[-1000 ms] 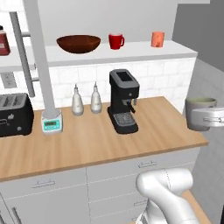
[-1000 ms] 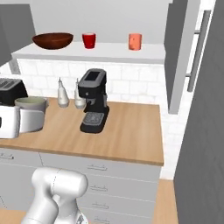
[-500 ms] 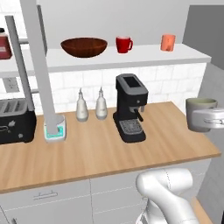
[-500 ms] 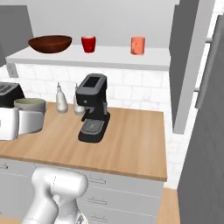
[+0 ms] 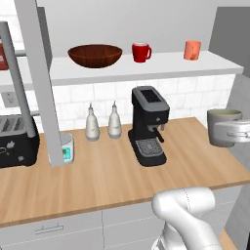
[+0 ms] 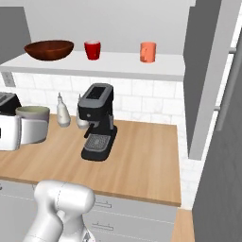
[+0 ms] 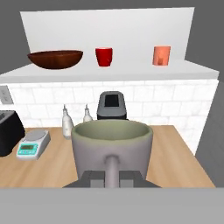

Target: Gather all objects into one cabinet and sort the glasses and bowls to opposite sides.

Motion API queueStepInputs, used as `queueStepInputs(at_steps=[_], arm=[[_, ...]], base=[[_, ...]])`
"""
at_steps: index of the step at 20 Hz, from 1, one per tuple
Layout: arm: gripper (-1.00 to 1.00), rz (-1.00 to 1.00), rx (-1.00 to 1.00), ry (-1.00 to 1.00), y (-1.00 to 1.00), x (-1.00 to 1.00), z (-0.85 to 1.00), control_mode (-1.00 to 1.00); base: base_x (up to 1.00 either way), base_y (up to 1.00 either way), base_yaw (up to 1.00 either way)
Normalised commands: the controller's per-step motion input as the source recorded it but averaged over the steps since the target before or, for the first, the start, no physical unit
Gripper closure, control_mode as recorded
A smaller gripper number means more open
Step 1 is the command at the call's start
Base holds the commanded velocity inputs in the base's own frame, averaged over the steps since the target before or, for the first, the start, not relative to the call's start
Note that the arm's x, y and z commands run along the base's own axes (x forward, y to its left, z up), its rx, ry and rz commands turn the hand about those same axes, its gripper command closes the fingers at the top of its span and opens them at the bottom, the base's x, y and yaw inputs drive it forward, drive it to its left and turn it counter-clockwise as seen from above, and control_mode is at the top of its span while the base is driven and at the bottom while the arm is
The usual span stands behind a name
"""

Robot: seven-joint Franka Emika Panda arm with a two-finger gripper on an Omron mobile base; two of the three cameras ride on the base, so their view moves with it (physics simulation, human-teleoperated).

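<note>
Transport of pale grey cup

Gripper (image 7: 112, 175) is closed around the pale grey cup (image 7: 112, 146), carried in front of the shelf (image 7: 131, 70). You must next set it beside the orange cup (image 7: 161, 55), opposite the bowl (image 7: 55, 58).

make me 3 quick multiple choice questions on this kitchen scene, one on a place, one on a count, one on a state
1. Where is the dark brown bowl?
A. on the counter
B. on the white shelf
C. in the gripper

2. How many vessels stand on that shelf?
A. three
B. one
C. five

3. What is the gripper doing?
A. hanging open
B. shut on the red mug
C. shut on the pale grey cup

Answers: 1 B, the bowl sits left of the red mug up there; 2 A, bowl, mug and orange cup; 3 C, the hand view shows the fingers clamping its handle.
</note>
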Motion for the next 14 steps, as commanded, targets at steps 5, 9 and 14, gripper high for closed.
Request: queueStepInputs(at_steps=[5,9,14], arm=[[1.00,0.00,0.00,0.00,0.00,0.00,0.00,1.00],[1.00,0.00,0.00,0.00,-0.02,0.00,0.00,-1.00],[1.00,-0.08,0.00,-0.05,-0.27,0.00,0.35,-1.00]], base=[[0.41,-0.04,0.00],[0.04,0.00,0.00],[0.00,0.00,0.00]])
